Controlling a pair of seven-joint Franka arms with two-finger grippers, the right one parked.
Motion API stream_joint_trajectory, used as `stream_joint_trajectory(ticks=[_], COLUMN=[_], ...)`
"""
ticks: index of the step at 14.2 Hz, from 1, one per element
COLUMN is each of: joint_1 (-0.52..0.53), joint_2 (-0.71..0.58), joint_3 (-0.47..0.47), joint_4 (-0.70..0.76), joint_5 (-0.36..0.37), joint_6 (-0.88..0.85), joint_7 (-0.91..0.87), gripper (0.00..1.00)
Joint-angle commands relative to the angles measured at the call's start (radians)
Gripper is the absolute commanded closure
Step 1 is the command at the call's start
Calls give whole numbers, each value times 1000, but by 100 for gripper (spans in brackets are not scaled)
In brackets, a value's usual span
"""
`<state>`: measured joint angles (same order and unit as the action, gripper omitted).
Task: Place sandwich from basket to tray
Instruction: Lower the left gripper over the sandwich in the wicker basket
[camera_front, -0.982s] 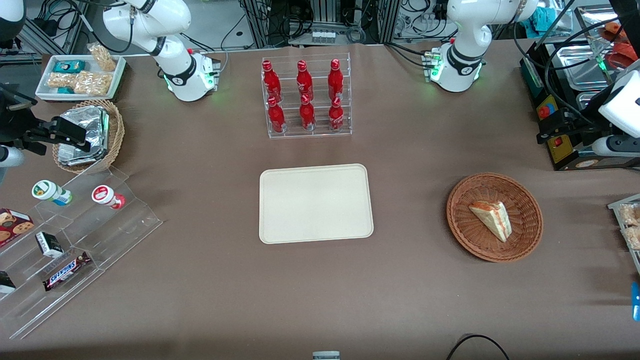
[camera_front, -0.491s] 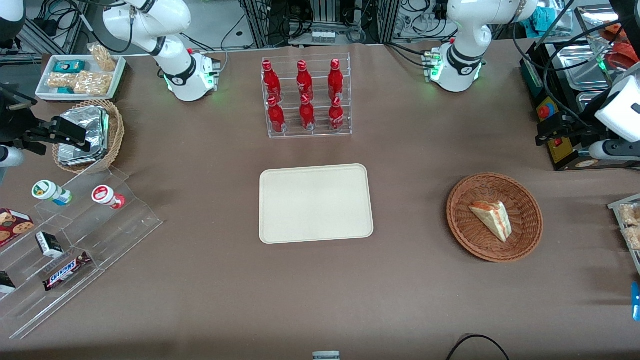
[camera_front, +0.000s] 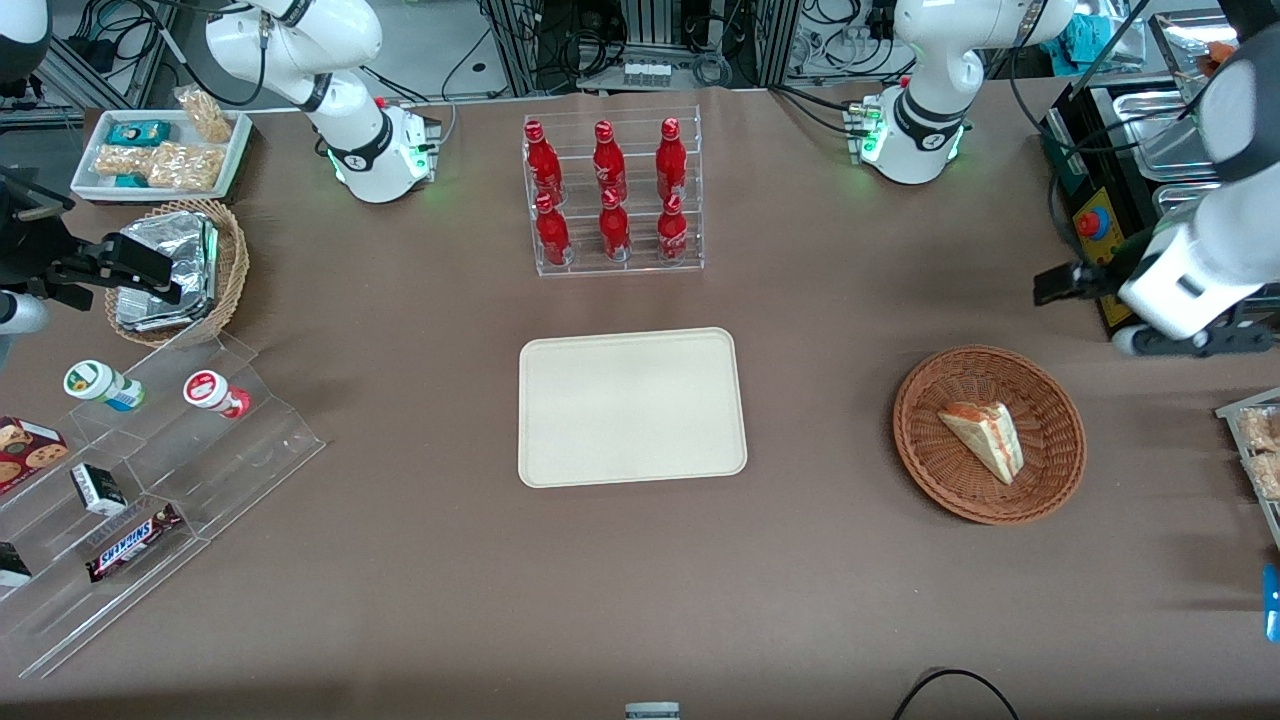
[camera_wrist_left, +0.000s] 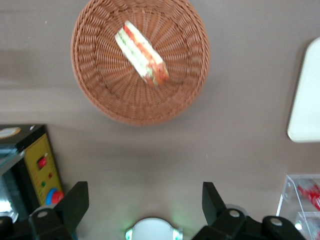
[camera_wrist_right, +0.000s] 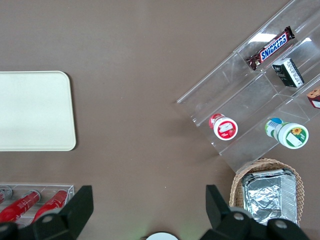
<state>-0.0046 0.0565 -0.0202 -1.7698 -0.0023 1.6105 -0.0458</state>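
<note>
While the sandwich lies on its side in the middle of the basket, nothing touches it, so this looks like the approach step. The gripper hangs above bare table between the basket and the working arm's base, fingers spread wide and holding nothing. Next, I'd say, it needs to come over the wedge, line its fingers across the bread faces and drop inside the wicker rim. The tray waits bare at the table's centre, well apart from the basket. Farther from the front camera stands a clear rack of red bottles. A brown cloth covers the table. At the parked arm's end sit a stepped acrylic snack display and a foil-packet basket; cables and lab gear crowd the table's farthest edge.
</note>
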Motion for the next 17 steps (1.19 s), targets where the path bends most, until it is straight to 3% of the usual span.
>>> stream_joint_trajectory(ticks=[1,5,7,12,17], joint_1=[3,6,14,18,20], joint_2=[15,107,138,221,311], joint_3=[-3,2,2,2,2], joint_4=[-144,-275,-295,-295,-290], joint_5=[15,10,8,10,4], joint_6=[212,546,633,744,787], joint_7=[-20,-28,-179,-647,-772], gripper=[0,0,0,0,3])
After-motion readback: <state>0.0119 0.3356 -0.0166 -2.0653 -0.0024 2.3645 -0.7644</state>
